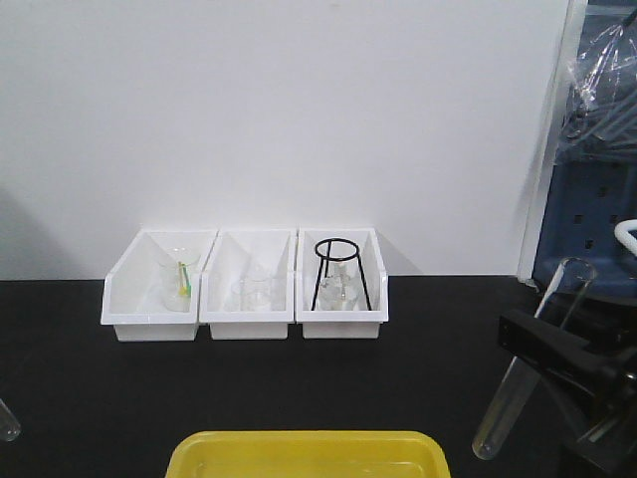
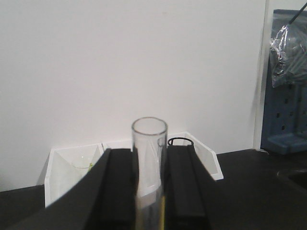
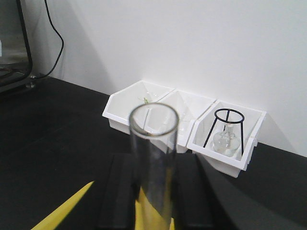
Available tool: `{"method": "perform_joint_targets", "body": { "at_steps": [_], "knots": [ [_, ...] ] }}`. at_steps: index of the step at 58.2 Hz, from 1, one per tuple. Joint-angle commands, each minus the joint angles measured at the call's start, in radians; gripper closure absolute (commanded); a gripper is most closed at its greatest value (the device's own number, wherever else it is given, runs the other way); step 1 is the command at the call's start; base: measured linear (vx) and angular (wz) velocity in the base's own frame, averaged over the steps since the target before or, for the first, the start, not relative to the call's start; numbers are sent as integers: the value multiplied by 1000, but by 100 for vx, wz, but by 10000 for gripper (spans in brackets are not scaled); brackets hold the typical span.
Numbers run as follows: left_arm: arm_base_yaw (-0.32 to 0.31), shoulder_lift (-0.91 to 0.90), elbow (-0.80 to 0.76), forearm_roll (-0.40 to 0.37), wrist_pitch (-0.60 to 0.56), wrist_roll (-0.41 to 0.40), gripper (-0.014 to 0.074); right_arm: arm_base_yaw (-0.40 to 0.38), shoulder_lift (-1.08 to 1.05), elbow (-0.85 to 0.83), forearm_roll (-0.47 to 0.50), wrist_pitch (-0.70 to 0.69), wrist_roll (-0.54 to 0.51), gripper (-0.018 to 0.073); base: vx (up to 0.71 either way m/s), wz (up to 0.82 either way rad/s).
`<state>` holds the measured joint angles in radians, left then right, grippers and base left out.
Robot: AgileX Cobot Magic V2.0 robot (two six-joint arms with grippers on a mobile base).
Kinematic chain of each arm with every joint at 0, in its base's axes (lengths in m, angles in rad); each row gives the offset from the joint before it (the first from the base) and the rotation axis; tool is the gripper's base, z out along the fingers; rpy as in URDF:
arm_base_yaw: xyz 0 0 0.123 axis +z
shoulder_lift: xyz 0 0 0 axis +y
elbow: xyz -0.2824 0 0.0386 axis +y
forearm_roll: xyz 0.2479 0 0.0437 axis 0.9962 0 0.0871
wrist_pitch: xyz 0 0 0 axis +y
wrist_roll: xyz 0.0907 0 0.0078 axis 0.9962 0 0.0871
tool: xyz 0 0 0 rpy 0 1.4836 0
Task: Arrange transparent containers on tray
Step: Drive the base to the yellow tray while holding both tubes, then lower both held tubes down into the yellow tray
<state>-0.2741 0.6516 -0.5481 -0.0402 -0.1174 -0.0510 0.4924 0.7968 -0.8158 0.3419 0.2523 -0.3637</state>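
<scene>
Two clear test tubes are held, one in each gripper. In the left wrist view my left gripper is shut on an upright test tube, whose open rim rises above the black fingers. Only that tube's round bottom shows at the front view's far left edge. My right gripper is shut on a tilted test tube at the right, just off the yellow tray's right end. The right wrist view shows this gripper, its tube and the yellow tray below.
Three white bins stand in a row against the back wall: the left holds a beaker with something green, the middle a beaker, the right a black tripod stand over a flask. Blue equipment rises at the far right.
</scene>
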Motion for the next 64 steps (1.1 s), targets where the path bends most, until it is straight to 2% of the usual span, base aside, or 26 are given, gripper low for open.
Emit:
{"method": "perform_joint_targets", "body": {
  "at_steps": [1, 64],
  "knots": [
    [-5, 1, -36, -3, -81, -5, 447, -7, -6, -28, 6, -77, -3, 432, 13, 4],
    [-5, 1, -36, -3, -81, -5, 447, -7, -6, -28, 6, -78, -3, 432, 3, 1]
  ]
}}
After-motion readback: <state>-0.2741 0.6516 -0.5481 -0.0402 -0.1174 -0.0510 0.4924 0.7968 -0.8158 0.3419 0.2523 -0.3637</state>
